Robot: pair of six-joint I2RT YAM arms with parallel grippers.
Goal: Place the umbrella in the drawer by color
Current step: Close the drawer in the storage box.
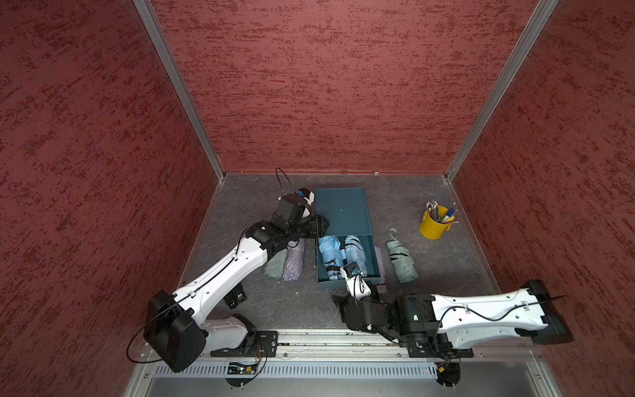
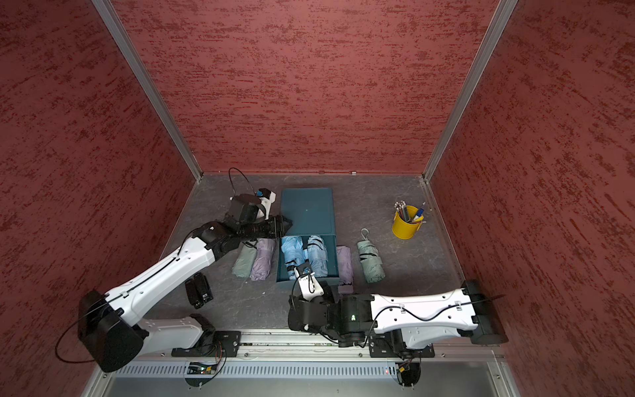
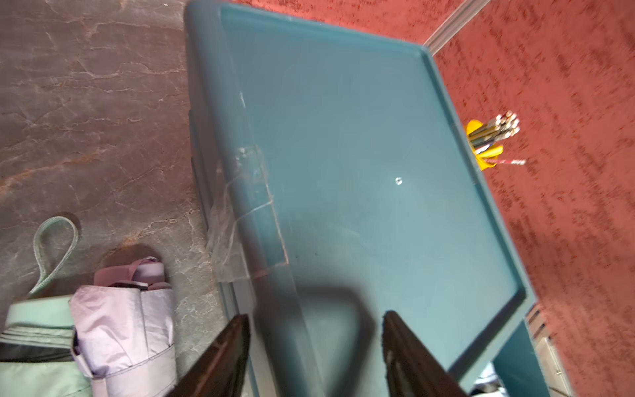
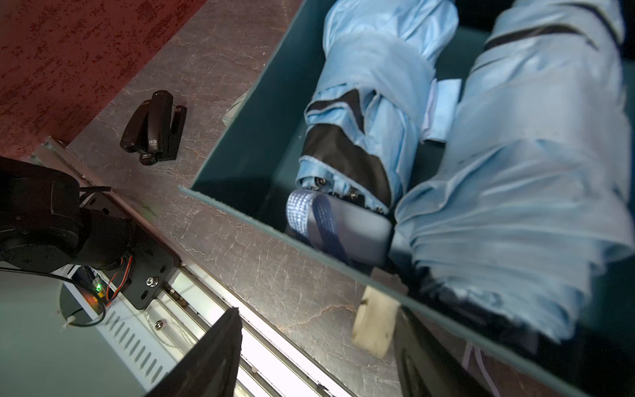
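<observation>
Drawer (image 1: pixel 330 284) front is what your coming move turns on, as I judge it. It runs crosswise just ahead of your right claw (image 4: pixel 319 319), which stands spread and pinches nothing, its fingers either side of a cream tab (image 4: pixel 374 326) at that front wall. The drawer is pulled out of the teal cabinet (image 1: pixel 343 213) toward the near edge of the surface (image 1: pixel 446 275). Its travel therefore runs from near edge to far edge, and a push from this claw would follow that line. Your right arm is plainly the nearer one.

Inside lies a pale blue umbrella (image 4: pixel 371 86) with its handle at the front wall. A second pale blue umbrella (image 4: pixel 532 172) lies beside it. Both long axes run along the drawer's travel, and together they fill most of the floor. I would call the blue pair sorted.

Your left claw (image 3: pixel 316 314) hangs over the cabinet top's near left corner, also spread and empty. Just beside the drawer, toward the surface's left edge, a green umbrella (image 1: pixel 276 266) and a lilac umbrella (image 1: pixel 293 264) lie touching, long axes near to far. That arm is closer to them.

Toward the right edge, a second lilac umbrella (image 2: pixel 344 264) lies against the drawer's side wall, with a second green umbrella (image 1: pixel 401 261) a little apart from it. A yellow cup (image 1: pixel 433 227) of pens stands nearer the far right corner.
</observation>
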